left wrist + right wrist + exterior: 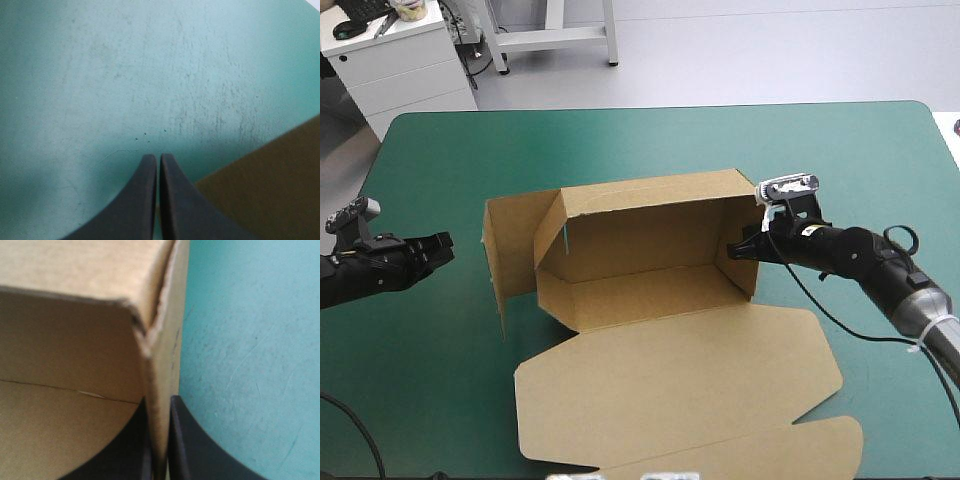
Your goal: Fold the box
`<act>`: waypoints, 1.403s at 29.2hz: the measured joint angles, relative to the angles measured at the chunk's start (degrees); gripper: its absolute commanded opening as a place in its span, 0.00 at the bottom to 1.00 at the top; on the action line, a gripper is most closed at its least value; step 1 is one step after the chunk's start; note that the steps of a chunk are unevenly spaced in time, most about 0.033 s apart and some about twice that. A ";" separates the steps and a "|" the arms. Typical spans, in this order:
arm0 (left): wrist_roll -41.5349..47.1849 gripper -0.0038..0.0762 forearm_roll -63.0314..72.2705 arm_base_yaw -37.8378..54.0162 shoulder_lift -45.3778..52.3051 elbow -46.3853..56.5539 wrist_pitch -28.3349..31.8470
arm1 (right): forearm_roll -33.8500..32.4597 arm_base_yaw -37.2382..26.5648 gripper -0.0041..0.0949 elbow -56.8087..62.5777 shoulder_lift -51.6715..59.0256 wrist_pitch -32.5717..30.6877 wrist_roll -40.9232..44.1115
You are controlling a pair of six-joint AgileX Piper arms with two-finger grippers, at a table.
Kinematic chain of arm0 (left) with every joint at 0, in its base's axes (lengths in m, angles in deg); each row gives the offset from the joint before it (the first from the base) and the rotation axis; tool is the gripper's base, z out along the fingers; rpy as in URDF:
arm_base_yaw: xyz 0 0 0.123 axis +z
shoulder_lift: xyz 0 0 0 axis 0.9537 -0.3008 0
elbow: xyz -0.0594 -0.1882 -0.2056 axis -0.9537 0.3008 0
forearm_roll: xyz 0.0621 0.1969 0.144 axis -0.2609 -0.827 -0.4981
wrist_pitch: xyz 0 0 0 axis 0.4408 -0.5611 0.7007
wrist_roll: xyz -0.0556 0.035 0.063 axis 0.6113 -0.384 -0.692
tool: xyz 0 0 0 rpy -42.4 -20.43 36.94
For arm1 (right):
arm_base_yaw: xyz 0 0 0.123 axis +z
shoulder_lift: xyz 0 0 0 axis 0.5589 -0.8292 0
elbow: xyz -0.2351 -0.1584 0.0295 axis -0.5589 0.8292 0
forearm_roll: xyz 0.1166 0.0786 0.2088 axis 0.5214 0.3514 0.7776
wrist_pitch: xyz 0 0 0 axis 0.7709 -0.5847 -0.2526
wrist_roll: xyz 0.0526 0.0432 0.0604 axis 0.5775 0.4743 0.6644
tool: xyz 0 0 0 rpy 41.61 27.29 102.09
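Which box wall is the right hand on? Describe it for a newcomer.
On the teal-green table sits a half-built brown box, its lid flat toward the near edge. The wall is the box's short right end, standing upright. Unlike the left end, which splays outward, it is pinched in the right hand.

The box (650, 255) has its flat lid folded out toward the worktop's (440, 160) near edge (high view). The left wrist view catches only one blurred brown corner of it. In the right wrist view, its pinched wall hides where the fingers of the right gripper (161, 400) would meet.
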 measured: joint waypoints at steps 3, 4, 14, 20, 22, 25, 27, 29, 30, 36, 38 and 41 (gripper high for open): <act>0.21 0.06 0.00 0.00 0.00 0.26 0.97 | -12.68 -0.57 0.05 -6.43 0.00 -9.88 13.58; 0.27 0.06 0.00 0.00 0.00 0.26 1.02 | -15.88 -0.57 0.05 -8.35 0.00 -12.58 17.02; 0.42 0.06 0.00 0.00 0.32 0.26 1.43 | -26.62 -0.69 0.04 -25.96 -4.24 -36.93 30.29; 0.81 0.06 -0.05 0.00 1.25 0.26 2.33 | -26.26 -0.69 0.04 -27.06 -10.04 -44.20 32.43; 1.54 0.06 -0.05 0.00 1.25 0.26 2.58 | -26.26 -0.69 0.04 -27.06 -11.68 -44.94 33.32; 2.14 0.06 -0.05 0.00 1.25 0.26 2.84 | -26.37 -0.69 0.04 -27.44 -13.77 -44.91 33.59; 2.20 0.06 -0.05 0.00 1.25 0.26 2.84 | -26.37 -0.83 0.04 -27.89 -14.83 -44.60 33.53; 2.20 0.06 0.00 0.00 1.25 0.26 2.84 | -26.43 -1.00 0.04 -28.27 -16.12 -43.49 33.28; 2.23 0.06 0.06 0.00 1.25 0.26 2.84 | -26.43 -1.05 0.04 -28.36 -16.95 -42.47 33.14; 2.23 0.06 0.12 0.00 1.25 0.26 2.84 | -26.43 -1.13 0.06 -28.68 -21.58 -38.44 33.06; 2.23 0.06 0.12 0.00 1.25 0.26 2.86 | -26.43 -1.13 0.13 -28.92 -22.44 -38.14 32.65; 2.91 0.06 0.14 0.00 1.25 0.26 2.91 | -26.34 -1.13 0.50 -29.77 -22.95 -38.55 31.73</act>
